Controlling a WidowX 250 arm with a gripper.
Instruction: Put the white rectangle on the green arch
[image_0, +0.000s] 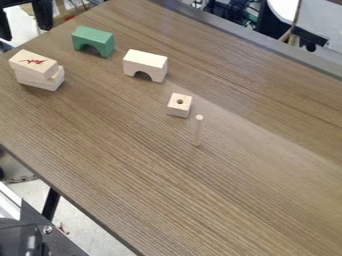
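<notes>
Green arch (94, 38) upright — spread hand (25, 31) upper-left

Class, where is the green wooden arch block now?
Camera view, upper left: the green arch stands left of the cream wooden arch, beyond the cream block stack.

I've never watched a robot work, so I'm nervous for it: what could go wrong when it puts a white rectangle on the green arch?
The top block with red marks sits askew on the pale wood beneath it, so grasping it might drag that along. The green arch has a fairly narrow top, so a block set off-centre could tip off. The slim peg stands upright and would probably topple if bumped.
</notes>
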